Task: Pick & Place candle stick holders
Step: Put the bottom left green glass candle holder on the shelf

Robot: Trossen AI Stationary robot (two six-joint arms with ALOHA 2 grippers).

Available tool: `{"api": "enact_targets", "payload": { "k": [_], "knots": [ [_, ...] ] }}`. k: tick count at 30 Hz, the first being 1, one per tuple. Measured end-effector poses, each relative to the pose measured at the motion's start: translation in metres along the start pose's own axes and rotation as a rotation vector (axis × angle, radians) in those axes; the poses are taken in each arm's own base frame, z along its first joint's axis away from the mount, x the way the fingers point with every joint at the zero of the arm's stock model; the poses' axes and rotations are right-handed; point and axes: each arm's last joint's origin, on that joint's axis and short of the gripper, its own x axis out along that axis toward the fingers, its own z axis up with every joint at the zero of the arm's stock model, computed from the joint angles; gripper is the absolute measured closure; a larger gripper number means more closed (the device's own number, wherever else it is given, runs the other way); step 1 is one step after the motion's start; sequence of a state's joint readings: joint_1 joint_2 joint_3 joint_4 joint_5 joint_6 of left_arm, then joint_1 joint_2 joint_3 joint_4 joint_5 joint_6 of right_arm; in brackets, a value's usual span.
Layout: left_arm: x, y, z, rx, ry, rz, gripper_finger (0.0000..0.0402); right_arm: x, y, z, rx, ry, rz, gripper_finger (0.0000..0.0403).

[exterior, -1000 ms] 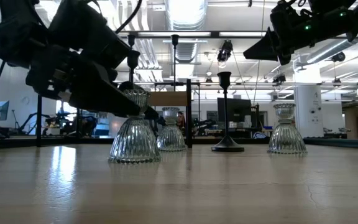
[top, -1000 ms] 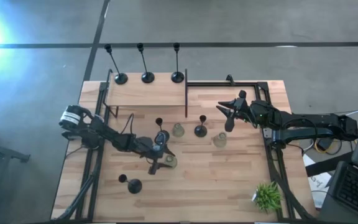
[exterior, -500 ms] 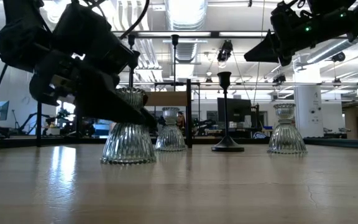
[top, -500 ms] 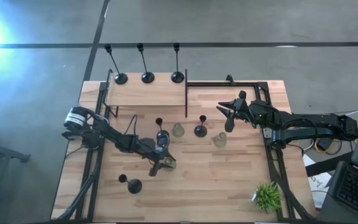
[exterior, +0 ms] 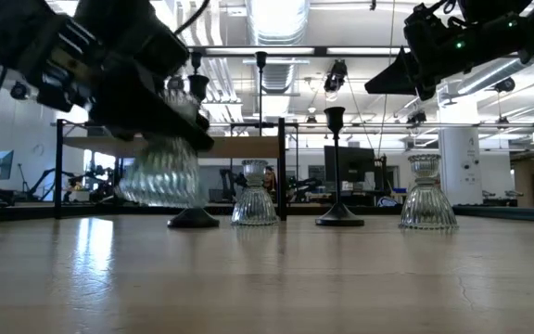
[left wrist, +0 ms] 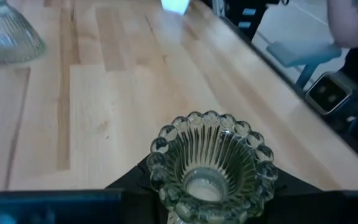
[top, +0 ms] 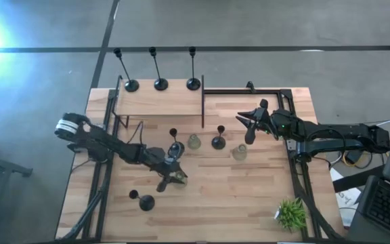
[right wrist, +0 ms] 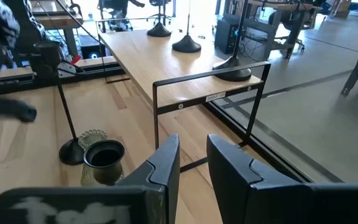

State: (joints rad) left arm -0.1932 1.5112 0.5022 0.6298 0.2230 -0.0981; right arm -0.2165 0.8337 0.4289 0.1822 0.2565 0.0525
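One glass candle holder sits clenched in the left end effector, its beaded rim between the dark fingers; it now hangs clear of the desk, where half a second ago its base rested on the wood. Just beyond stand a tall black holder and a second glass holder. Farther off, the right end effector hovers above the desk with fingers slightly parted, apparently holding nothing. Beyond it, three tall black holders stand on the raised shelf.
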Motion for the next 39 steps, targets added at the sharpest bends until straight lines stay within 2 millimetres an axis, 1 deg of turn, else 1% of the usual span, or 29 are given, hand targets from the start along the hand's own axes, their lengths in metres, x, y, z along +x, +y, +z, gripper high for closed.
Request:
{"api": "enact_targets", "payload": {
  "k": [5,9,11,15,20,23,25,28,30,34,39],
  "knots": [
    [-0.029,-0.009,0.024,0.011,-0.050,-0.005,0.0275,0.000,0.000,-0.001,0.000,0.002,0.000,0.0326],
    [-0.059,-0.018,0.045,0.018,-0.111,-0.002,0.0275,0.000,0.000,-0.001,0.000,0.002,0.001,0.0319],
    [-0.076,-0.021,0.053,0.018,-0.123,0.035,0.0275,0.000,0.000,-0.001,0.000,0.002,0.001,0.0316],
    [-0.112,-0.025,0.071,0.025,-0.123,0.244,0.0275,0.000,0.000,-0.001,0.008,0.002,0.001,0.0312],
    [-0.160,-0.032,0.104,0.018,-0.161,0.498,0.0275,0.000,0.000,-0.001,0.008,0.002,0.001,0.0318],
    [-0.181,-0.035,0.123,0.044,-0.176,0.601,0.0275,0.000,0.000,-0.001,0.008,-0.001,0.001,0.0323],
    [-0.194,-0.036,0.134,0.072,-0.173,0.726,0.0275,0.000,0.000,-0.001,0.009,-0.005,0.001,0.0325],
    [-0.205,-0.032,0.144,0.091,-0.147,0.984,0.0275,0.000,0.000,0.000,0.011,-0.011,0.001,0.0325],
    [-0.208,-0.028,0.148,0.112,-0.120,1.087,0.0275,0.000,0.000,0.000,0.011,-0.012,0.001,0.0321],
    [-0.207,-0.014,0.151,0.111,-0.084,1.125,0.0275,0.000,0.000,0.001,0.008,-0.013,0.001,0.0314],
    [-0.209,0.013,0.149,0.058,-0.035,1.217,0.0275,0.000,0.000,0.002,0.005,-0.018,0.000,0.0308]
  ]
}}
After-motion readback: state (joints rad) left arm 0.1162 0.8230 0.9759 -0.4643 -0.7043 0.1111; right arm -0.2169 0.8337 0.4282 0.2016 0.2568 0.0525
